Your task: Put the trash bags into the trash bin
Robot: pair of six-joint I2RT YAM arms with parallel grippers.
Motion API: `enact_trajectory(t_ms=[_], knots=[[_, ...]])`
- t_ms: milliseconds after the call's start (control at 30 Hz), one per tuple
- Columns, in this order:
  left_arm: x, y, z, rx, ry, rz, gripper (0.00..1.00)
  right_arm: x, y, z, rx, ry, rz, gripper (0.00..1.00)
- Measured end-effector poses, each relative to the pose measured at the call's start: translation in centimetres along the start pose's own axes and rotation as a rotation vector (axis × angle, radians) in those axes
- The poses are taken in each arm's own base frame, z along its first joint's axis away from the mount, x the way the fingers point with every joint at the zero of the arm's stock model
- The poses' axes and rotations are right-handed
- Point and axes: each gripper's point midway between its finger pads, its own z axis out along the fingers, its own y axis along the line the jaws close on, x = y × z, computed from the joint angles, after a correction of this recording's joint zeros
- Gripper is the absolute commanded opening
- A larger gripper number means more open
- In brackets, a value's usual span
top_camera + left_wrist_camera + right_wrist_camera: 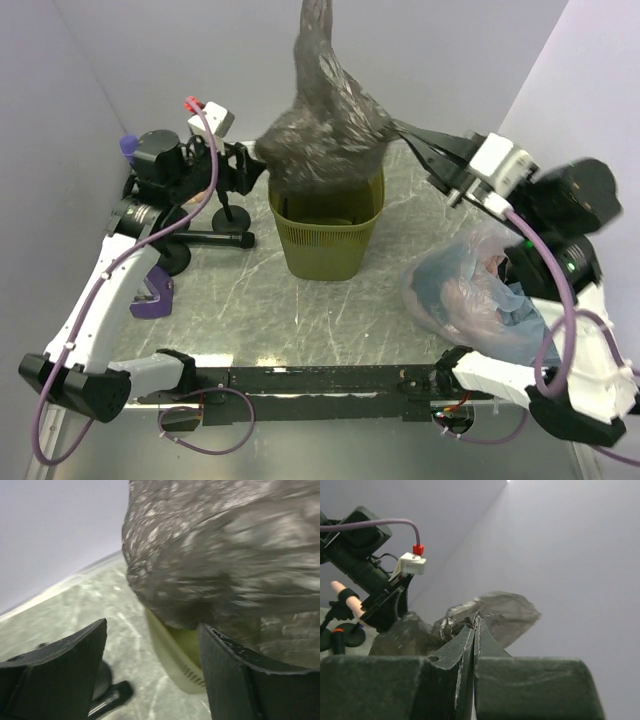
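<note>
The trash bag [325, 130], dark grey and crinkly, hangs bulging right over the olive-green trash bin [325, 235], and its bottom reaches the rim. My right gripper [400, 128] is shut on the bag's right edge. In the right wrist view the closed gripper [475, 621] pinches a fold of the bag [507, 611]. My left gripper [255, 160] stands open at the bag's left side. In the left wrist view this gripper [152, 630] has nothing between its fingers. Its right finger [235, 675] is close under the bag [225, 565], beside the bin's rim [182, 647].
A clear bluish bag [480, 290] with pinkish and blue contents lies at the right, next to my right arm. A black stand [225, 215] and a purple clamp [152, 295] sit left of the bin. Walls close in on the left, back and right.
</note>
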Motion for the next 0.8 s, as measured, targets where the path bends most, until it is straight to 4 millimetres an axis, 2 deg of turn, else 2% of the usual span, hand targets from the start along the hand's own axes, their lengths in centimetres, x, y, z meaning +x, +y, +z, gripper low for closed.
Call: enact_trajectory(t_ms=[67, 167, 300, 400, 500, 567, 667, 733, 800], knots=[[0.7, -1.1, 0.8, 0.058, 0.021, -0.02, 0.72, 0.5, -0.1, -0.6, 0.022, 0.025, -0.007, 0.0], [1.8, -3.7, 2.0, 0.186, 0.049, -0.069, 0.69, 1.2, -0.5, -1.7, 0.069, 0.053, -0.013, 0.0], [2.9, -7.0, 3.4, 0.337, 0.076, -0.117, 0.68, 4.5, -0.6, -1.8, 0.104, 0.128, 0.018, 0.0], [3.7, -8.1, 4.1, 0.389, 0.107, -0.126, 0.77, 6.1, 0.1, -1.7, 0.09, 0.163, 0.062, 0.0], [3.5, -7.6, 4.1, 0.366, 0.125, -0.124, 0.8, 8.6, 2.6, -1.6, 0.005, 0.219, 0.125, 0.0], [2.0, -6.8, 3.6, 0.342, 0.111, -0.129, 0.79, 9.4, 4.1, -2.1, -0.043, 0.243, 0.155, 0.0], [-1.8, -5.9, 2.6, 0.323, 0.044, -0.133, 0.79, 9.9, 6.1, -3.3, -0.098, 0.262, 0.184, 0.0], [-4.5, -6.2, 1.5, 0.342, -0.007, -0.151, 0.78, 9.8, 7.3, -4.2, -0.126, 0.264, 0.194, 0.0], [-6.3, -7.2, 0.6, 0.389, -0.034, -0.183, 0.79, 9.6, 8.3, -4.8, -0.16, 0.256, 0.199, 0.0]])
